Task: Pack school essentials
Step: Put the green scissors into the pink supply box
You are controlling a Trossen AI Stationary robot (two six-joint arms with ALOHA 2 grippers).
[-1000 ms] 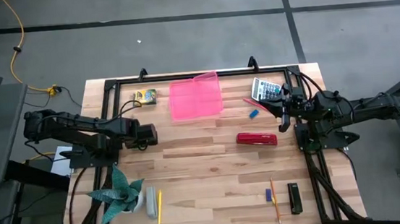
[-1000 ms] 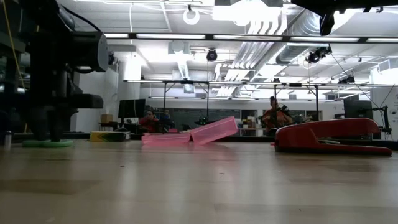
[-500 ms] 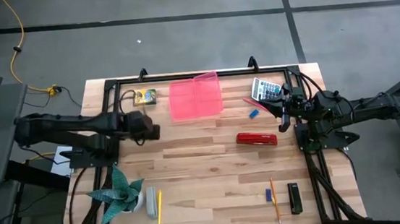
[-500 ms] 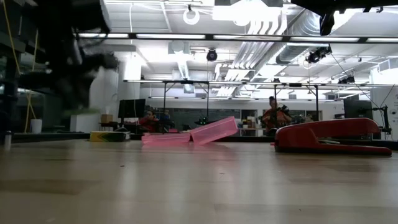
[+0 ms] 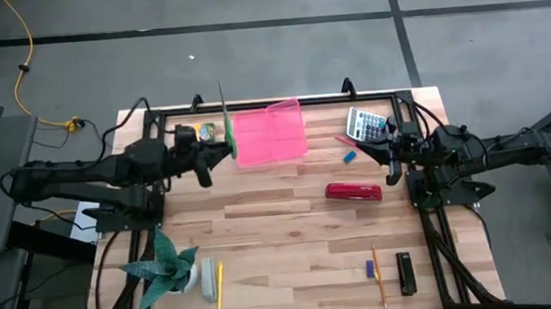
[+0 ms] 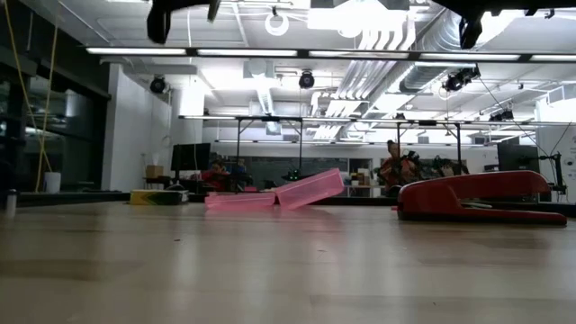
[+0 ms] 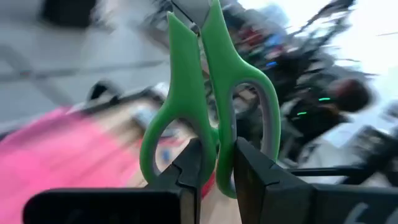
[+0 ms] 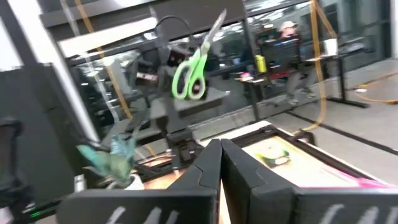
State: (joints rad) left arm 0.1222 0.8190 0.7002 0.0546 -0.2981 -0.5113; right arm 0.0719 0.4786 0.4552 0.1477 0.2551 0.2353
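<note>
My left gripper (image 5: 217, 152) is raised high over the table near the left edge of the open pink case (image 5: 270, 135) and is shut on the green-handled scissors (image 5: 225, 127). The scissors also show in the right wrist view (image 8: 191, 70). The yellow-green crayon box (image 5: 201, 133) lies on the table just behind the left gripper. My right gripper (image 5: 392, 164) hovers shut and empty over the table's right side, near the red pen (image 5: 346, 140) and the small blue piece (image 5: 349, 154). Pencils (image 5: 219, 285) (image 5: 378, 278) and a black piece (image 5: 406, 273) lie near the near edge. My left gripper pinches the scissors between its two fingers (image 7: 194, 163) at the handle loops, where the two green rings meet (image 7: 214, 134). The scissors are lifted clear of the table. Their closed blades (image 7: 193, 9) point up, crosswise to the fingers.
A calculator (image 5: 368, 121) lies at the far right and a red stapler (image 5: 354, 192) right of centre. A green spiky plant (image 5: 171, 269) with a grey item (image 5: 207, 278) beside it stands at the near left. Bare wood (image 5: 283, 244) lies in the middle.
My left gripper has risen from the tabletop on the left and swung toward the far edge and the pink case, tipping upward. The scissors, flat on the wood a second ago, are now lifted clear with their blades pointing up.
</note>
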